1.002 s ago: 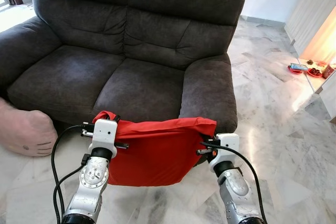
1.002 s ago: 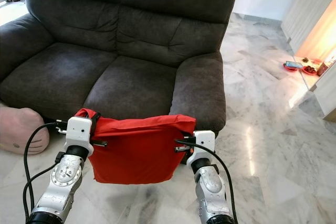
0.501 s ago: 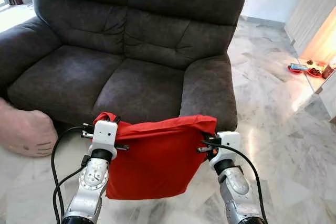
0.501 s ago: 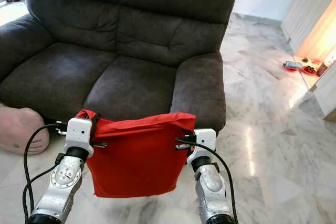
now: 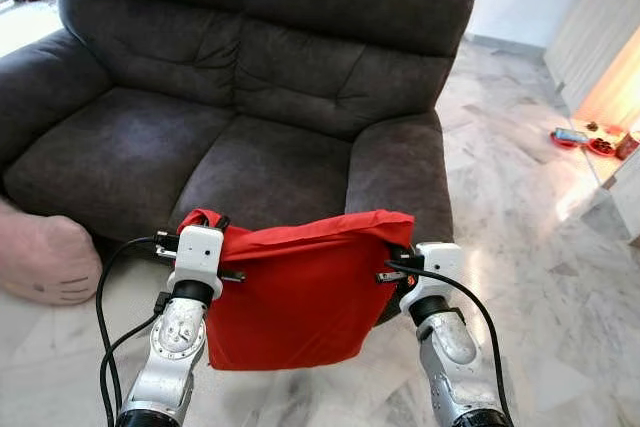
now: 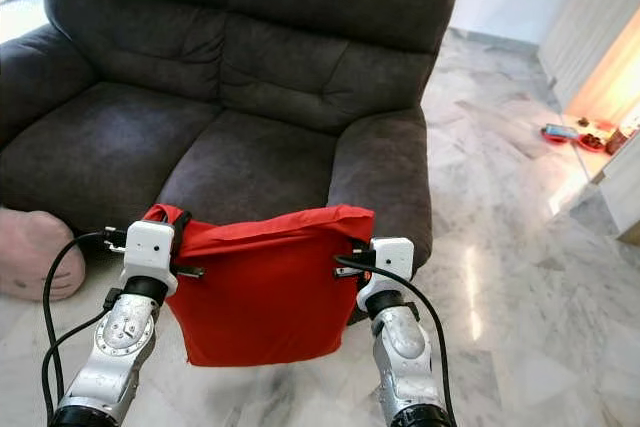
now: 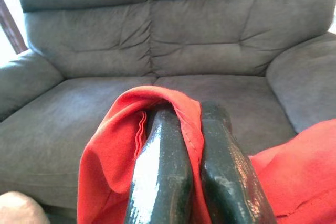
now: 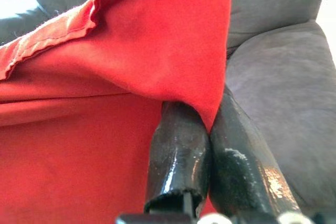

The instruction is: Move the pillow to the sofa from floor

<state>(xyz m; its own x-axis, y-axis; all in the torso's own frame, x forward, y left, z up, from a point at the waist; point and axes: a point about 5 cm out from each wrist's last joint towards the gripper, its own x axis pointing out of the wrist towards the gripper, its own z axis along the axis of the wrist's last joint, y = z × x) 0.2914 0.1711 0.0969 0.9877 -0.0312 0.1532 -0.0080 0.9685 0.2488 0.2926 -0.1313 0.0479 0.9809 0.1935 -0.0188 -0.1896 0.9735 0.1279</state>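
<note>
Left eye view: the red pillow hangs in the air between the left pincer and right pincer, each clenched on a top corner. The grey sofa looms slightly larger than a second ago, so the robot seems to be closing in above the marble floor, with the seat just ahead.

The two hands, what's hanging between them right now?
The red pillow hangs between the left hand and the right hand, each pinching a top corner, in both eye views.
</note>
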